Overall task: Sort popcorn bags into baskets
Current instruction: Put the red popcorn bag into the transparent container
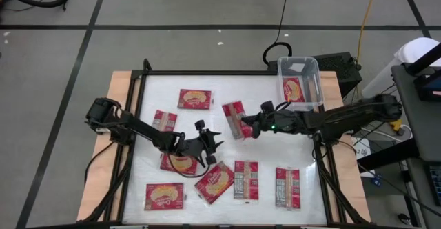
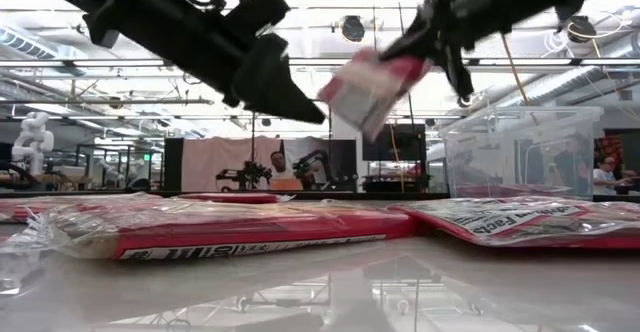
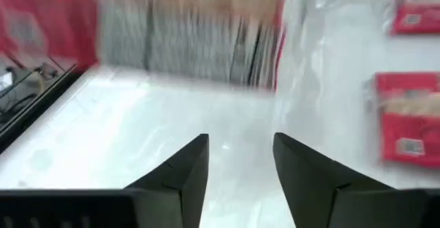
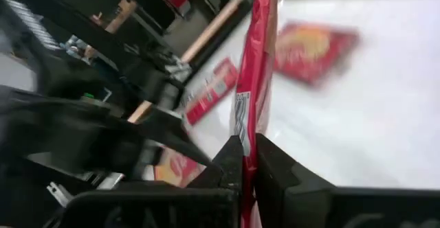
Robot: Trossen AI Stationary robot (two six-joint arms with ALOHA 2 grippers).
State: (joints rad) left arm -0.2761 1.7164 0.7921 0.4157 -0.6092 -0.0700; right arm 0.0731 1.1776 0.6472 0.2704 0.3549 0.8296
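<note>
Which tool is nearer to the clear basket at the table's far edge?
Right. The right tool holds a popcorn bag some way short of the basket; the left tool is farther, over the table's middle.

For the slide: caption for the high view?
Right gripper holds a popcorn bag above the table; left gripper open; basket nearby.

blurred: popcorn bag [image 3: 185,36] in left wrist view | cut off: basket [image 2: 525,152] base hidden
</note>
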